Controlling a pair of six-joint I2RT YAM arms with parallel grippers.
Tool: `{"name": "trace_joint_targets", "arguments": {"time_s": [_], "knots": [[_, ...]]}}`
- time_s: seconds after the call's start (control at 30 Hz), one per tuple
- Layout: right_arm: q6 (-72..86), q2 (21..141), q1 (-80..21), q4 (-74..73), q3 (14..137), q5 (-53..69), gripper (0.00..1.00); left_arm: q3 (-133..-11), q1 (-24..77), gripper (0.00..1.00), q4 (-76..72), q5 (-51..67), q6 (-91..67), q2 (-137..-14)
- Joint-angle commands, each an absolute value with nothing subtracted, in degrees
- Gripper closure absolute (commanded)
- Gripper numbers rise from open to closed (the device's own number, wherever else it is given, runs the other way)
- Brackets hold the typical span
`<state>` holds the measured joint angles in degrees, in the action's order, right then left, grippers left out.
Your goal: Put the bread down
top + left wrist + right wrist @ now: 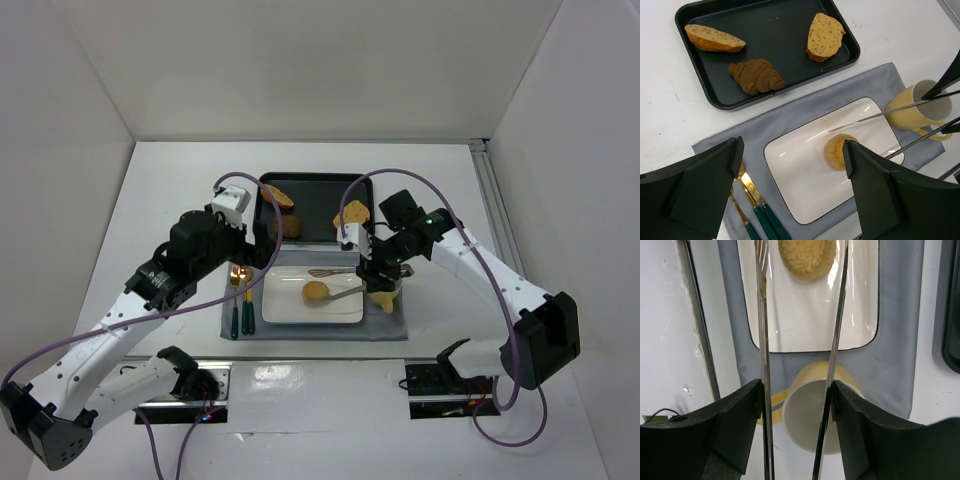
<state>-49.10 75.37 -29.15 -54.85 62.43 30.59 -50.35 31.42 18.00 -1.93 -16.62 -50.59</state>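
Golden round bread (315,291) lies near the middle of the white plate (285,312), between the spread tips of the tongs (762,340). Contact with the tips cannot be confirmed. Right jaws grip the tongs at the handle end, partly closed, above a yellow mug (807,425). Left jaws stand wide and empty above the grey mat (805,102). Plate and cutlery (757,205) rest on the mat, the mug at its edge. Black tray (775,30) beyond holds three more pieces. White bench (180,180) carries all.
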Motion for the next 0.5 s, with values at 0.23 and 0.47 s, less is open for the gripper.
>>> {"name": "trace_joint_targets", "arguments": {"time_s": [0.23,0.47], "knots": [[-48.34,71.73,-30.06,-52.73,66.88,30.94,0.34,-50.45,31.20,0.00,16.35,-2.81,-15.91,-50.01],[-46.58,72.42,-30.06,-48.10,71.54,30.24,0.36,-50.45,31.20,0.00,16.35,-3.95,-15.91,-50.01]]}}
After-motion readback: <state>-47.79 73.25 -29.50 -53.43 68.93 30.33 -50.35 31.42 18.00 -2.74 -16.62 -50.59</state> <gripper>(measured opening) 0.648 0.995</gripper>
